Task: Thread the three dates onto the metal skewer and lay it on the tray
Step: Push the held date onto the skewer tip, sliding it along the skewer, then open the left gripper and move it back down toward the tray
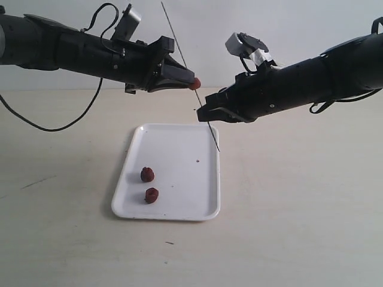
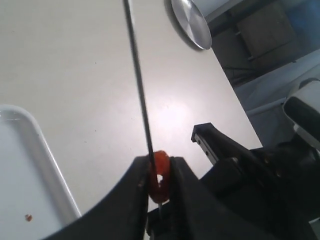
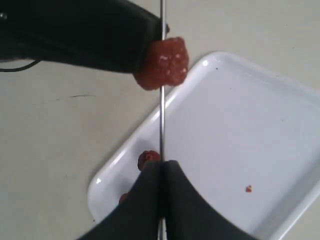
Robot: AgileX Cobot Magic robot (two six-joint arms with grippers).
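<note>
**Exterior view.** The left pincer (image 1: 192, 82) is closed on one date (image 1: 196, 82), which it holds in the air above the far edge of the tray (image 1: 179, 149). The right pincer (image 1: 203, 112) is clamped on the skewer (image 1: 179, 48). The skewer stands steeply tilted, with its lower tip over the tray's right rim. The other two dates (image 1: 147, 174) lie near each other on the near-left part of the tray, not yet threaded.
Risk: the skewer is gripped low, with a long free length above. Side load from the date can flex it or pivot it in the jaws.

**Left wrist view.** The skewer (image 2: 140, 85) meets the held date (image 2: 160, 172) at its edge, between the closed fingers. The skewer runs through the flesh, not only alongside it.
Risk: an off-centre entry — the skewer can tear out through the side. The date can also roll between the pads and drop.

**Right wrist view.** The skewer (image 3: 162, 110) runs through the date (image 3: 167, 62). The right pincer's jaws close on it further along, over the tray (image 3: 235, 110). A red crumb (image 3: 248, 188) lies on the tray.
Risks:
- Excess squeeze from the left pincer can crush the fruit.
- A released date can land on the tabletop (image 3: 60, 130) instead of the tray.
- The two pincers work close together — a careless push along the skewer can bring them into contact.
</note>
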